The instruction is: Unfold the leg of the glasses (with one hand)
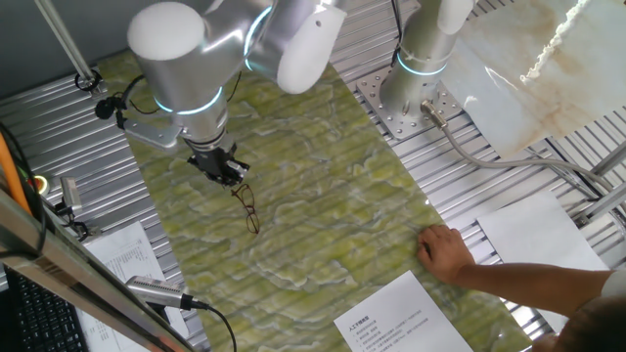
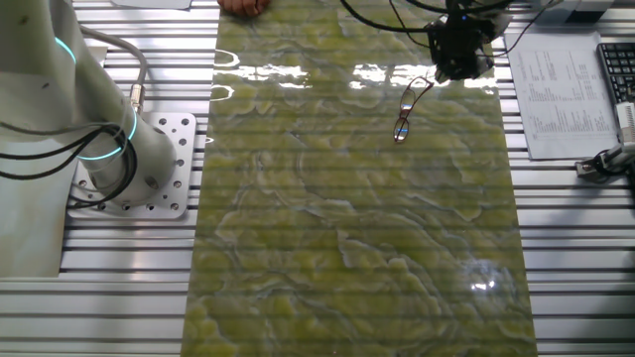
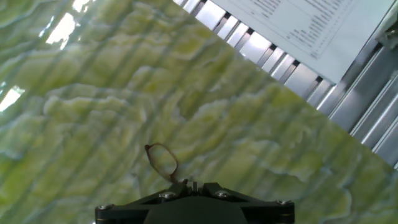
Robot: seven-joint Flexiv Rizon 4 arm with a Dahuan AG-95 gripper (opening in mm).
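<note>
Printed sheets (image 1: 391, 323) lie beside a person's bare hand (image 1: 445, 252).

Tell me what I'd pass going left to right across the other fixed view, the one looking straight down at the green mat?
Robot arm base with the blue ring → green marbled mat → glasses → black gripper → printed sheet → keyboard at the right edge.

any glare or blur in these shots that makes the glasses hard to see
In the other fixed view, bright glare streaks cross the green mat just beside the glasses, whose thin frame stays readable. In one fixed view the glasses look tiny and thin but sharp. In the hand view the image is soft, and the gripper hides all but one lens.
</note>
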